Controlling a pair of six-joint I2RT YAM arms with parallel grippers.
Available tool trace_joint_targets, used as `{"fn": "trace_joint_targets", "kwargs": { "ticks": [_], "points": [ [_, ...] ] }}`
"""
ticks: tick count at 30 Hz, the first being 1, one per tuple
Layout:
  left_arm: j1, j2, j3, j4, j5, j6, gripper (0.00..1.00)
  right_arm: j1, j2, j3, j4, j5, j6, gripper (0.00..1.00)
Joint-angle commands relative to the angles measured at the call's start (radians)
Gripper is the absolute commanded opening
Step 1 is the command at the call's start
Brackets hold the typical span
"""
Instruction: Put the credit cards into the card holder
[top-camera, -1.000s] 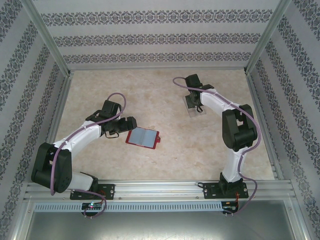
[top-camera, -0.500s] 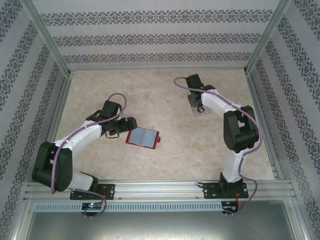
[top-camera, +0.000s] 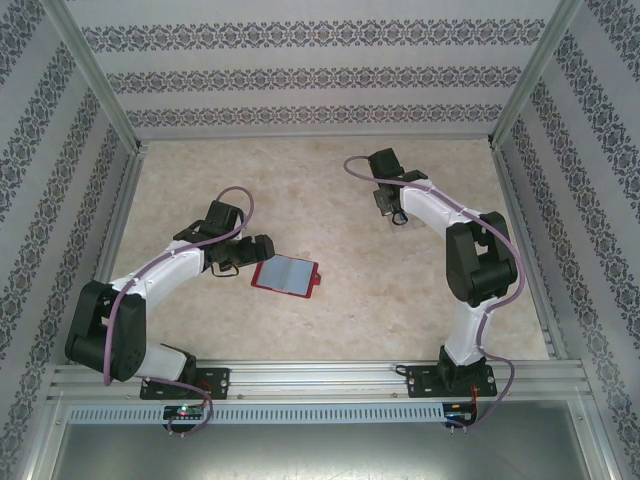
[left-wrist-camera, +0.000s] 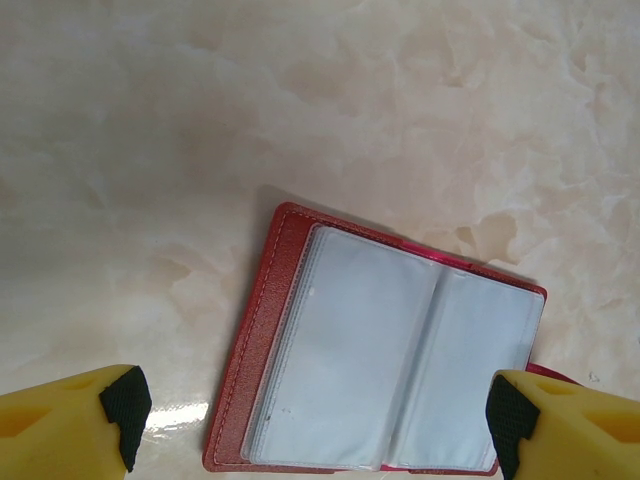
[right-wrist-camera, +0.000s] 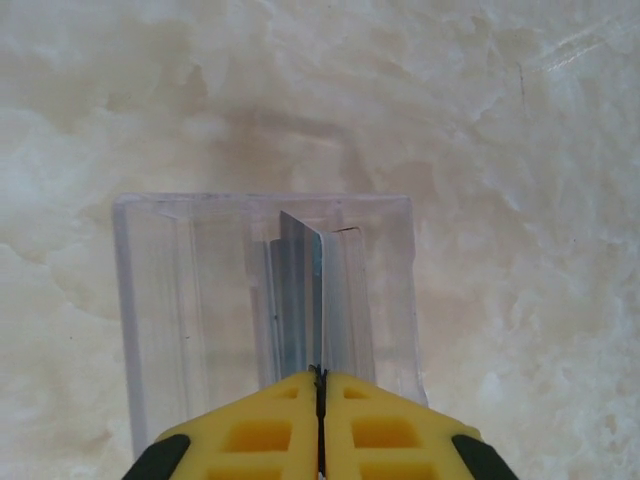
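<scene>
Patterned wallpaper panels (top-camera: 300, 80) close in three sides of the pale marbled table (top-camera: 330, 210), and the two arms reach out across it from the near rail.

The left arm (top-camera: 150, 275) bends in toward the middle of the table. Its left gripper (top-camera: 252, 248) sits just beside the left edge of the card holder (top-camera: 286, 275). That card holder lies flat and opened out near the table's centre, red border showing around bluish-grey pockets. From the left wrist camera, the card holder (left-wrist-camera: 390, 370) spreads between the two yellow fingers (left-wrist-camera: 70, 425) of the left gripper (left-wrist-camera: 315, 420), which are splayed wide, one off each side of the wallet. They grip nothing. The right-hand finger overlaps the wallet's corner in that view, but I cannot tell whether it touches.

The right arm (top-camera: 470, 260) stretches to the far right part of the table, well apart from the wallet, with the right gripper (top-camera: 392, 208) pointing down. The wrist camera shows a clear plastic stand (right-wrist-camera: 180, 300) on the marble below it. The right gripper (right-wrist-camera: 318, 378) has its yellow fingers (right-wrist-camera: 250, 430) pressed tight together, pinching the near end of a thin, pale credit card (right-wrist-camera: 298, 275). The card is seen nearly edge-on, standing upright within the stand's outline.
</scene>
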Motion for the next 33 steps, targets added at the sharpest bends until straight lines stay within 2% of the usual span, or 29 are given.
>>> {"fn": "trace_joint_targets", "kwargs": {
  "ticks": [1, 3, 10, 19, 22, 27, 30, 33],
  "points": [
    [0.009, 0.014, -0.006, -0.002, 0.016, 0.013, 0.89, 0.01, -0.032, -0.006, -0.001, 0.04, -0.018, 0.03],
    [0.009, 0.014, -0.007, -0.001, 0.016, 0.013, 0.89, 0.01, -0.034, -0.006, 0.0, 0.037, -0.02, 0.0],
    [0.01, 0.018, -0.002, -0.004, 0.04, 0.017, 0.9, 0.011, -0.068, -0.003, -0.026, -0.026, 0.011, 0.0],
    [0.011, -0.041, 0.023, -0.022, 0.067, -0.009, 0.92, -0.009, -0.342, -0.117, 0.017, -0.264, 0.135, 0.0],
    [0.011, -0.057, 0.038, -0.036, 0.072, -0.019, 0.92, -0.027, -0.442, -0.195, 0.076, -0.419, 0.24, 0.0],
    [0.01, -0.093, 0.032, -0.024, 0.085, -0.033, 0.92, -0.021, -0.546, -0.369, 0.243, -0.695, 0.499, 0.0],
    [0.01, -0.106, 0.023, -0.004, 0.114, -0.038, 0.92, 0.031, -0.569, -0.446, 0.327, -0.743, 0.635, 0.0],
    [0.011, -0.105, 0.021, 0.0, 0.125, -0.055, 0.92, 0.124, -0.563, -0.542, 0.476, -0.774, 0.818, 0.0]
  ]
}}
